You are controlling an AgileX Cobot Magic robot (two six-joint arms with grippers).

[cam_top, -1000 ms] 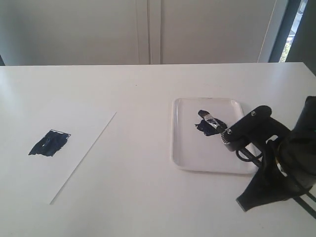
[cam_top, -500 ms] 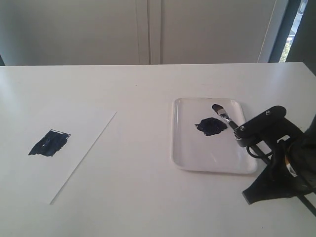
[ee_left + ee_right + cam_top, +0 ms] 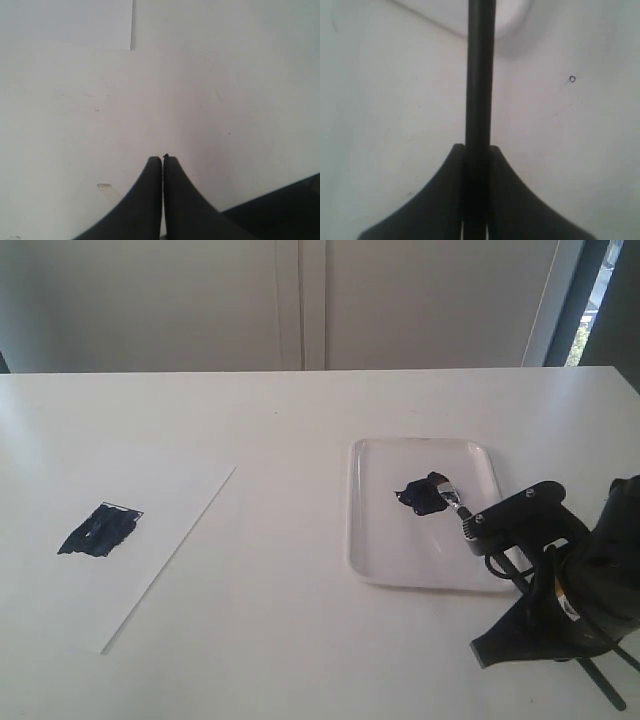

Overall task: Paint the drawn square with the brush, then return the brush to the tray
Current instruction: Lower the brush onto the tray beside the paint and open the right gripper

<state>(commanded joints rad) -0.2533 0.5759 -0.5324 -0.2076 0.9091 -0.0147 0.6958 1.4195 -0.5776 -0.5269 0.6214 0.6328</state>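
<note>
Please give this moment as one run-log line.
drawn square on white paper: painted; black-handled thin brush: bristles at dark paint blob in white plastic tray; right jaws: shut on brush; left jaws: shut

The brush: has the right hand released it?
No, in the right wrist view the right hand is shut on the black handle of the brush.

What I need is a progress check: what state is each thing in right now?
drawn square: filled with streaky dark paint.
brush: gripped by right claw, bristles at the paint blob in the tray.
tray: flat on the table, bearing the paint blob.
right claw: shut on the brush handle.
left claw: shut, empty.
</note>
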